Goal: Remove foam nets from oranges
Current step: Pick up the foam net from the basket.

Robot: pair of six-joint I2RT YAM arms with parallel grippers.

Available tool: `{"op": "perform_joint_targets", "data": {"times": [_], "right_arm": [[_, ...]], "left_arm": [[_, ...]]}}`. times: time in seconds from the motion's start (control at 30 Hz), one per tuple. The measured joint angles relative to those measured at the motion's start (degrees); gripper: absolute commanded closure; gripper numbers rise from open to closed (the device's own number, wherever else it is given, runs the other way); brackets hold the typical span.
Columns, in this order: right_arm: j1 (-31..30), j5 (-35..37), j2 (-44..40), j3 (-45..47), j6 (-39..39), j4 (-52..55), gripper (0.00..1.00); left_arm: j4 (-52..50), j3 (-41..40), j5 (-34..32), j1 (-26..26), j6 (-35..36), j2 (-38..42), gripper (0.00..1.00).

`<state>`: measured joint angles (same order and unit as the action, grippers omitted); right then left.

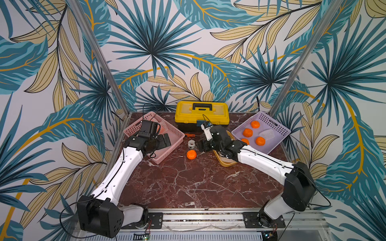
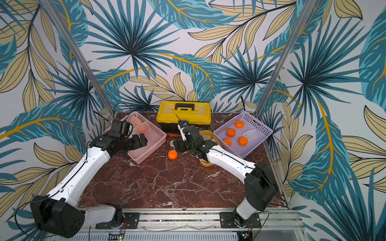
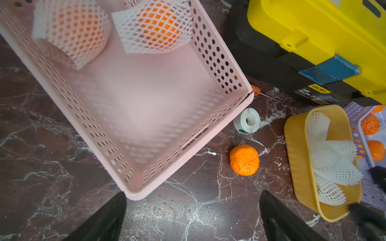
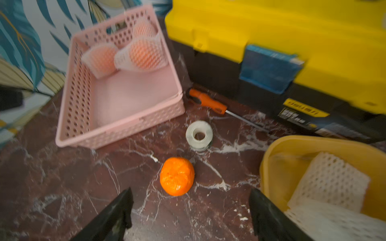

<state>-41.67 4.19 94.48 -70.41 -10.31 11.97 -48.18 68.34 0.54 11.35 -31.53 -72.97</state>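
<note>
**Inspector:** What is the right gripper (image 4: 190, 194) doing?

**Assistant:** It is hanging well above the marble table (image 1: 188, 183), fingers standing wide apart and holding nothing. A bare orange (image 4: 177, 176) is lying just ahead of the tips, in line with the gap and touching neither finger.

**Inspector:** And the left gripper (image 3: 193, 194)?

**Assistant:** It is also gaping wide and empty, hovering at a corner of the pink basket (image 3: 217, 62).

**Inspector:** Any writing?

**Assistant:** The yellow toolbox (image 1: 202, 113) at the back is carrying a label (image 3: 320, 91) reading "deli". The finer print is proving too small to read.

**Inspector:** Surroundings?

**Assistant:** A tape roll (image 4: 199, 135) is lying just beyond the orange, with a screwdriver (image 4: 206, 102) past it, beside the toolbox. Netted oranges (image 3: 158, 25) are sitting at the pink basket's far end. Empty foam nets (image 3: 334, 160) are piling in the yellow tub (image 3: 292, 156), which the right arm is partly covering in both top views. Four unwrapped oranges (image 1: 247, 132) and one loose net (image 1: 267, 134) are resting in the purple basket (image 1: 275, 125).
</note>
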Motion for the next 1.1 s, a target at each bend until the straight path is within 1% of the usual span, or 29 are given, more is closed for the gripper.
{"op": "perform_joint_targets", "data": {"times": [0.13, 0.27, 0.43, 0.67, 0.73, 0.8, 0.87, 0.93, 1.0, 1.03, 1.1], "right_arm": [[-2.99, 0.76, 6.58, -1.97, 0.24, 3.87, 0.07], [-3.65, 1.79, 10.62, -3.85, -0.31, 5.09, 0.07], [-3.63, 2.38, 11.19, -3.85, -1.99, 4.92, 0.09], [-3.26, 3.39, 10.95, -3.17, -4.5, 3.93, 0.1], [-2.12, 3.45, 9.11, -0.63, -6.21, 1.77, 0.1], [1.29, 4.33, 4.96, 3.37, -8.28, 0.74, 0.1], [6.49, 6.21, 1.03, 5.16, -10.16, 0.83, 0.09], [13.77, 7.78, -2.45, 5.29, -12.11, 0.35, 0.09], [22.75, 9.42, -5.31, 5.18, -14.67, -0.04, 0.09], [26.05, 10.19, -5.9, 4.92, -15.69, 0.17, 0.09], [34.53, 12.37, -5.86, 3.76, -18.4, 0.7, 0.11]], "left_arm": [[0.13, -0.24, -1.51, -0.24, -0.31, 0.02, 0.0], [0.28, -0.5, -2.23, -0.33, -0.48, 0.02, 0.0], [0.35, -0.59, -2.62, -0.37, -0.81, 0.02, 0.0], [0.35, -0.59, -2.47, -0.66, -0.9, 0.02, 0.0], [0.35, -0.59, -2.14, -0.74, -0.87, 0.02, 0.0], [0.42, -0.59, -1.33, -0.76, -0.85, 0.0, 0.0], [0.66, -0.59, 0.02, -0.83, -0.83, -0.07, 0.0], [1.05, -0.59, 2.1, -0.85, -0.81, -0.55, 0.0], [1.57, -0.59, 5.01, -0.85, -0.81, -1.9, 0.0], [1.75, -0.59, 6.21, -0.81, -0.79, -2.69, 0.0], [2.14, -0.59, 9.09, -0.37, -0.57, -5.16, 0.01]]}}
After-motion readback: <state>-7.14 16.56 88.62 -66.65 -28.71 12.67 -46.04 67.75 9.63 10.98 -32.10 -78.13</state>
